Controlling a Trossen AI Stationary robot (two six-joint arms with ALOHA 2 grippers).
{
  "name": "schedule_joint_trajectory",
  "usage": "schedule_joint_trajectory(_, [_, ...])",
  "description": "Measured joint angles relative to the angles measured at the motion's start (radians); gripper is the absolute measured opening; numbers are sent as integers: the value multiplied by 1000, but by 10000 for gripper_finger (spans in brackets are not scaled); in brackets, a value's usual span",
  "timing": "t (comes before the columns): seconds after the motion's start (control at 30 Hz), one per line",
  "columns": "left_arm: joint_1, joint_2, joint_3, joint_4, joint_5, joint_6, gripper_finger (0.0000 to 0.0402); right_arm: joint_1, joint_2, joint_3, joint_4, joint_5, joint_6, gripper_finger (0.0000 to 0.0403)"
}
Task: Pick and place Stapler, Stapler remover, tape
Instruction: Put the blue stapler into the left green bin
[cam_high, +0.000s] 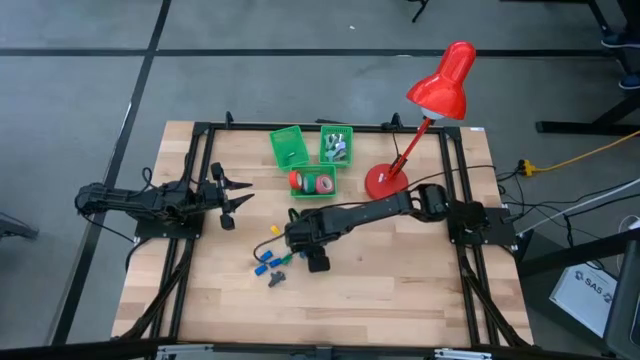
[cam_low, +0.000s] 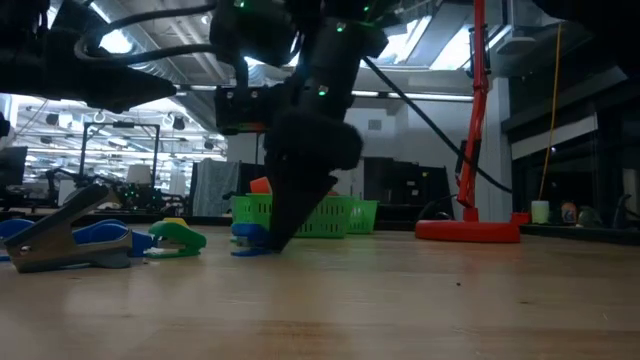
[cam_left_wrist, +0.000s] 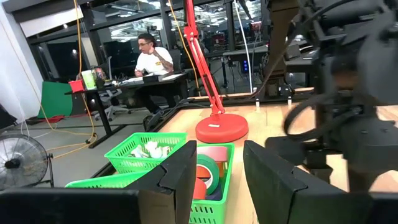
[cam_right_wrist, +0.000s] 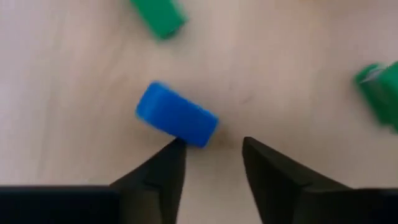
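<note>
Pale wood of the table (cam_high: 400, 270) fills the view from above. The right gripper (cam_high: 290, 243) is low over a scatter of small blue and green staplers (cam_high: 265, 266) near the middle. The left gripper (cam_high: 232, 197) waits well apart on the left side. Rolls of tape (cam_high: 312, 182) sit in a green basket (cam_high: 312, 184) beside the red lamp (cam_high: 420, 110); the height of the right gripper's fingers can't be told here.

Level with the table, the right gripper's tips reach the wood by a blue piece, and a grey staple remover (cam_low: 62, 238) lies close.

The left wrist camera shows that gripper's fingers (cam_left_wrist: 180, 171) partly open, holding nothing.

The right wrist camera shows its fingers (cam_right_wrist: 163, 171) parted, empty, one tip touching the blue stapler (cam_right_wrist: 176, 115), which lies off to one side of the gap. Closing now would probably nudge it away rather than pinch it.
</note>
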Motion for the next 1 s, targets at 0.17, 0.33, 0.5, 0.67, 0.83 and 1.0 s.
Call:
schedule_joint_trajectory(0.17, [0,0,0,0,0,0,128,-22,0,0,69,-10,-8,101])
schedule_joint_trajectory(0.33, [0,0,0,0,0,0,128,-39,0,0,71,-27,-56,53])
schedule_joint_trajectory(0.5, [0,0,0,0,0,0,128,-71,0,0,32,-63,-2,37])
schedule_joint_trajectory(0.67, [0,0,0,0,0,0,128,-108,0,1,-81,-194,171,80])
schedule_joint_trajectory(0.83, [0,0,0,0,0,0,128,-118,0,2,-84,-265,365,175])
schedule_joint_trajectory(1.0, [0,0,0,0,0,0,128,-115,0,1,-9,-290,612,268])
